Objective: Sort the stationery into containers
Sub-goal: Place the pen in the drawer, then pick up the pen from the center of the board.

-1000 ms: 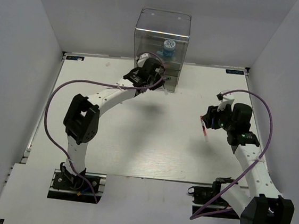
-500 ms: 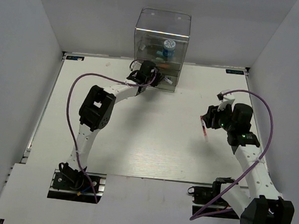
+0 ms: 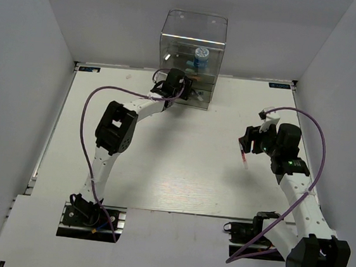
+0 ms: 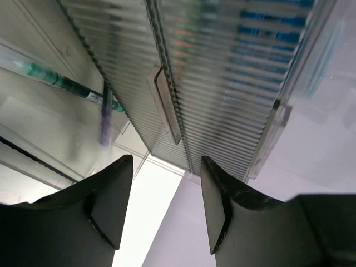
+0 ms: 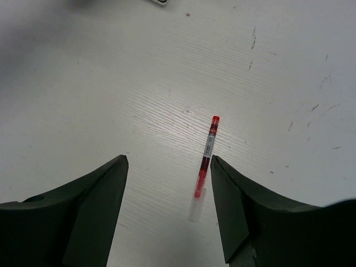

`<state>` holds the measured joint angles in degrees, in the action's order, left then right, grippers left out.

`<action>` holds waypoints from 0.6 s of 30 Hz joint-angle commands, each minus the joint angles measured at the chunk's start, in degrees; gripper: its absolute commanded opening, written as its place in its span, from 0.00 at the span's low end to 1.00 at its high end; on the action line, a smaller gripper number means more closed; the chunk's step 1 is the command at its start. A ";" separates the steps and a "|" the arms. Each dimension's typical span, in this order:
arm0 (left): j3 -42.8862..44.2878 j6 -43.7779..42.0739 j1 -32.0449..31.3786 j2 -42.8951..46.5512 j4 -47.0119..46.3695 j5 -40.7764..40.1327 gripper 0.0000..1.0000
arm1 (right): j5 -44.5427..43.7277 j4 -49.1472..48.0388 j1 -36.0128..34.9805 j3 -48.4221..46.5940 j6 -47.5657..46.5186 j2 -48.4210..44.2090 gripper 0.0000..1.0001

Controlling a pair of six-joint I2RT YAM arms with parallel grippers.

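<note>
Close before the left gripper (image 4: pixel 166 161) stood the clear organiser (image 3: pixel 193 46), its ribbed drawer fronts (image 4: pixel 222 83) filling the view, a slim handle (image 4: pixel 167 105) just ahead of the spread, empty jaws. Beyond the left finger, a green pen (image 4: pixel 67 83) and a blurred purple pen (image 4: pixel 104 114) lay inside a drawer. A blue-and-white roll (image 3: pixel 201 54) sat in the top compartment, above the gripper. The right gripper (image 5: pixel 168 161) hung over the white table (image 3: pixel 174 165), jaws wide and holding nothing. The red pen (image 5: pixel 206 156) lay flat below, between the fingers, nearer the right one, untouched.
</note>
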<state>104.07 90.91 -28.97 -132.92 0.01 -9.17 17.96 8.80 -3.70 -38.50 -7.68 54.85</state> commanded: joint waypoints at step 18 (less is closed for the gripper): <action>-39.20 -48.51 2.69 39.65 -6.98 29.56 0.78 | -0.55 2.01 -0.86 -1.14 -3.30 15.45 0.58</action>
<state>68.10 60.75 -27.68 -100.71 -10.28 13.80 18.09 10.31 -3.92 -37.80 -9.89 67.77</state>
